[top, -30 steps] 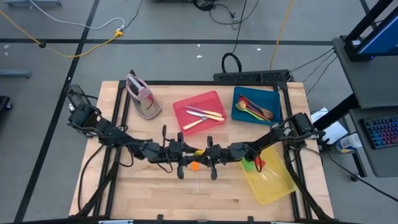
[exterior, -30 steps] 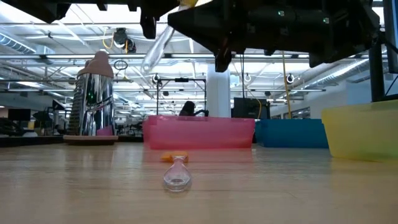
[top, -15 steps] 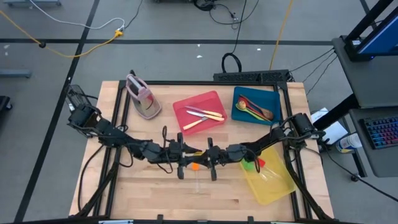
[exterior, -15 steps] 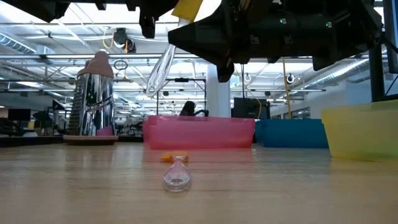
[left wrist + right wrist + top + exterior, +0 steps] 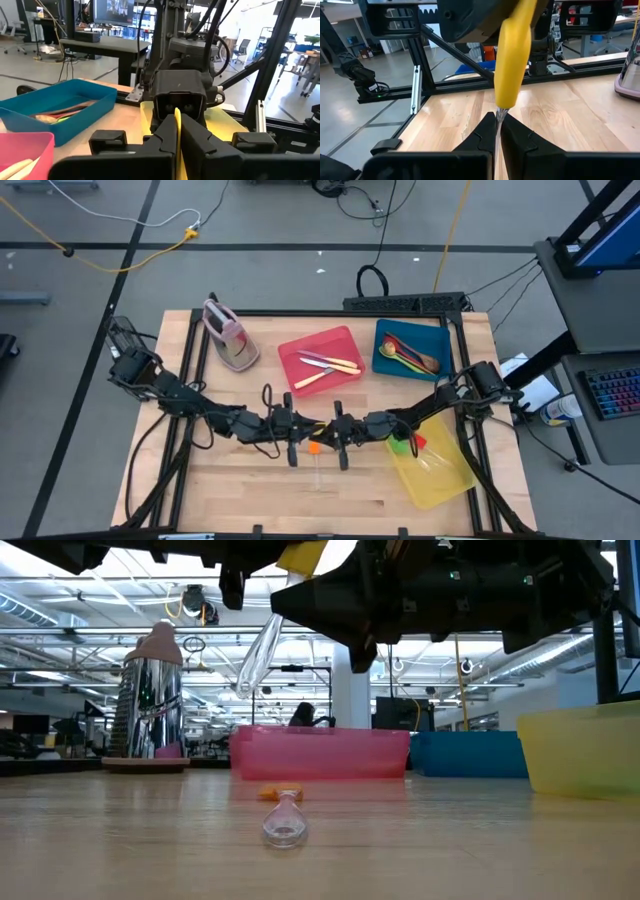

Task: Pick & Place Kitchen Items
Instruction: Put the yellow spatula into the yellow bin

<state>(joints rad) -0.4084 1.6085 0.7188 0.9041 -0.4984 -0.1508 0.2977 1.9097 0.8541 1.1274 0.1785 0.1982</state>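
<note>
A utensil with a yellow head (image 5: 512, 55) and a clear handle (image 5: 258, 645) hangs above the table's middle. My two grippers meet there, each shut on it: the left gripper (image 5: 303, 430) (image 5: 177, 117) comes from the table's left, the right gripper (image 5: 328, 432) (image 5: 498, 120) from its right. Below them a second utensil (image 5: 315, 457) (image 5: 283, 815) lies flat on the wood. Its orange head points to the far edge and its clear part to the near edge. My left gripper pinches the yellow head (image 5: 177, 131) edge-on between its two fingers, coming level from the table's left. The head stands up between the two grippers, clear of the table. My right gripper pinches the clear handle just under the yellow head (image 5: 499, 114) between its two fingers, coming level from the table's right. The utensil is tilted. Its head rises above the fingers, and the rest of the handle (image 5: 250, 670) slants down below them, clear of the table.
A pink-grey grater (image 5: 228, 335) is at the far left. A red tray (image 5: 345, 340) with knives and a blue tray (image 5: 438, 335) with spoons lie at the far side. A yellow tray (image 5: 445, 480) with green and red pieces lies near right. Bare wood lies at the near left.
The yellow-headed utensil has sunk a little with my right gripper, so more of its head shows from the low view. My left gripper has then shut on the head. Neither arm has shifted along the table.
</note>
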